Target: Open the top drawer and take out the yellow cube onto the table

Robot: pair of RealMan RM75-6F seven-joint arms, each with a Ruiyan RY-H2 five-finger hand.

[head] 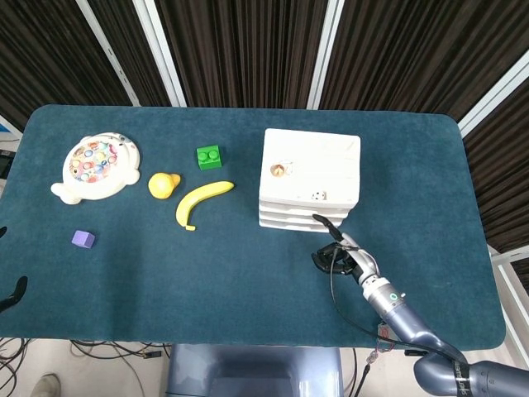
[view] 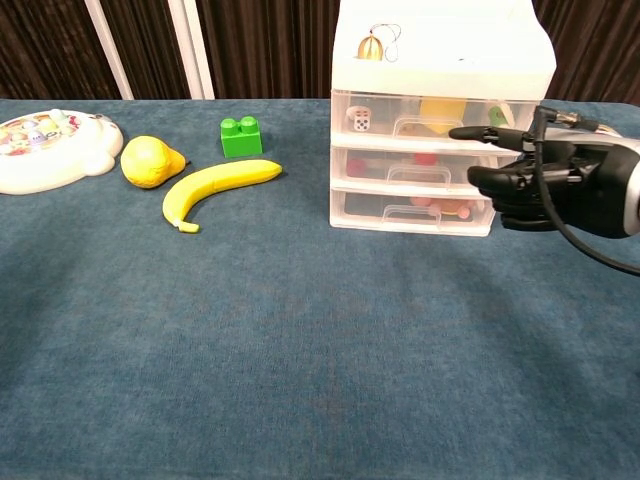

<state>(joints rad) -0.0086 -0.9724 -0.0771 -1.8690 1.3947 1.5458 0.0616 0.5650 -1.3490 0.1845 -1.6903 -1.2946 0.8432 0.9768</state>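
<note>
A white three-drawer unit (head: pixel 311 169) (view: pixel 440 60) stands at the table's middle right, all drawers closed. Through the clear top drawer (view: pixel 380 105) the yellow cube (view: pixel 443 106) shows behind the handle (view: pixel 433 127). My right hand (head: pixel 335 252) (view: pixel 535 185) hovers just in front of the unit's right side, holding nothing. One finger (view: pixel 480 134) stretches left across the top drawer's front, its tip close to the handle; the others are curled in. Only a dark sliver of my left hand (head: pixel 11 293) shows at the head view's left edge.
A banana (head: pixel 202 201) (view: pixel 220 185), a yellow pear (head: pixel 163 184), a green brick (head: pixel 208 155) and a white fishing toy (head: pixel 95 168) lie left of the unit. A purple cube (head: pixel 83 239) sits near the front left. A small bell (view: pixel 372 45) rests on the unit's top.
</note>
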